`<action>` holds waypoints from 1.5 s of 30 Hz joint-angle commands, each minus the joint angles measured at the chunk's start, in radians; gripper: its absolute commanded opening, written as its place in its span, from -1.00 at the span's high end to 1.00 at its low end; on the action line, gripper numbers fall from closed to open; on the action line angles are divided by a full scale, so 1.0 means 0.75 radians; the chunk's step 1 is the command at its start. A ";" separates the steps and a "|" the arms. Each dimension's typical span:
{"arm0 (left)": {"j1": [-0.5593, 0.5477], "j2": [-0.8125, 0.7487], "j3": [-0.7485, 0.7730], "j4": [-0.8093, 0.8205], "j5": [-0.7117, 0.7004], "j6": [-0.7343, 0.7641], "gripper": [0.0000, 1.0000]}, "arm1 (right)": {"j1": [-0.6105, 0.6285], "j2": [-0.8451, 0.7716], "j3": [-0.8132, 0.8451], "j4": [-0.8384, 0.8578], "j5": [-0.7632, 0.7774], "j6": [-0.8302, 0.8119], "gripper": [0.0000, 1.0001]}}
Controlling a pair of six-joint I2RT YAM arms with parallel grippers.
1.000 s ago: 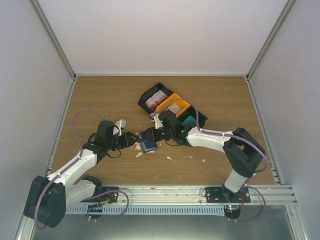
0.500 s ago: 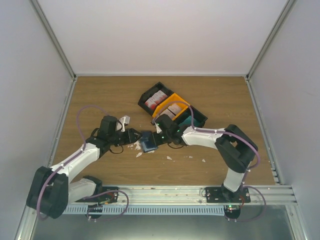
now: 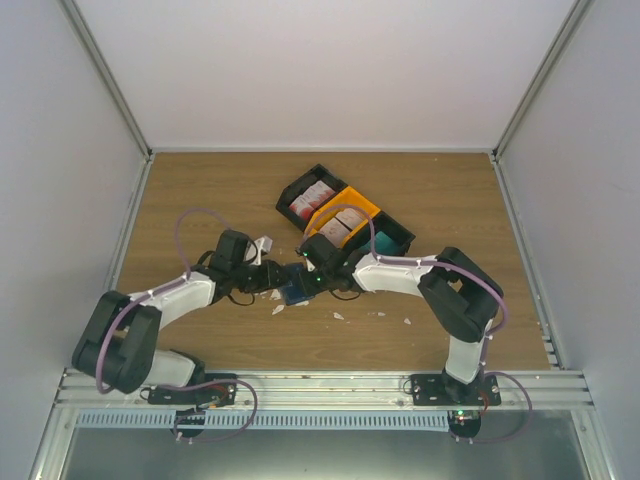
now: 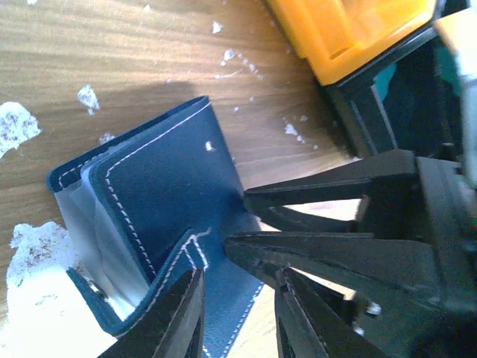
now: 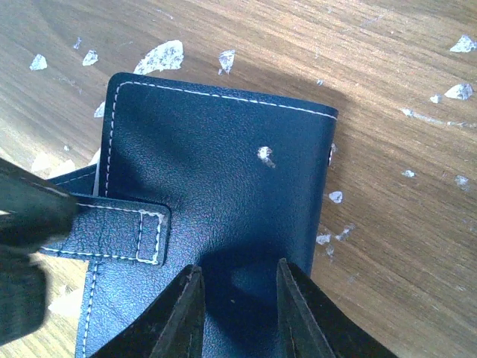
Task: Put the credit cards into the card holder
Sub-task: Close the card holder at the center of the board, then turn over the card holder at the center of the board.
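The card holder (image 3: pixel 293 291) is a navy wallet lying on the wood between my two grippers. In the left wrist view the card holder (image 4: pixel 168 186) is partly spread, and its pale inside shows at the left edge. My left gripper (image 4: pixel 238 321) is open, with the wallet's strap flap between its fingers. My right gripper (image 5: pixel 238 313) is open, its fingertips over the card holder's cover (image 5: pixel 223 171). Red-and-white credit cards (image 3: pixel 309 200) lie in the black tray, and more cards (image 3: pixel 346 218) lie in the orange tray. In the top view the left gripper (image 3: pixel 272 279) and right gripper (image 3: pixel 304 279) almost meet.
A black tray (image 3: pixel 293 187), an orange tray (image 3: pixel 362 204) and a teal-floored section (image 3: pixel 380 241) form a row behind the wallet. The orange tray (image 4: pixel 350 30) is close to the left gripper. White scraps (image 5: pixel 160 56) dot the wood around the wallet.
The left arm has swung right and the right arm left. Both grippers have closed in on the card holder, which has shifted only slightly.
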 commanded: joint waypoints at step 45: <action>-0.033 0.095 -0.091 0.078 -0.176 0.060 0.56 | -0.146 0.020 -0.230 0.604 -0.487 0.245 0.98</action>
